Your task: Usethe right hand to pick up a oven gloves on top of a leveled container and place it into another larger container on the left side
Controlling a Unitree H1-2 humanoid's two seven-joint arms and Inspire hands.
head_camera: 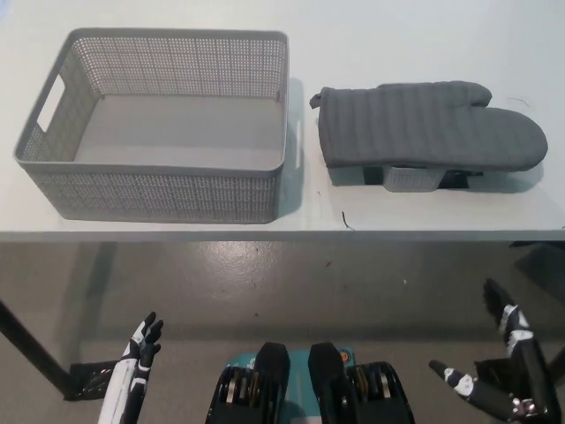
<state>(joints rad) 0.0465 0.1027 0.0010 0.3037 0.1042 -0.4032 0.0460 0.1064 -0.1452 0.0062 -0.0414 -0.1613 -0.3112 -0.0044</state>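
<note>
Grey quilted fabric oven glove (428,124) lies flat on top of a small low grey container (413,179), mostly hidden under it, near the right end of the white table (371,44). Glove cuff points toward the table's middle, fingertip end toward the right edge, thumb at the far side. Large grey perforated plastic basket (154,190) with a cut-out handle sits at the left end of the table, close to the front edge, just beside the glove but not touching. Basket interior shows only its bare floor.

Black right hand (499,380) hangs low below the table's front edge at the right side, fingers spread wide, holding nothing, well apart from the glove. White left hand (137,358) rests low at the left below the front edge, fingers loosely apart, holding nothing. Grey floor (291,283) under the table.
</note>
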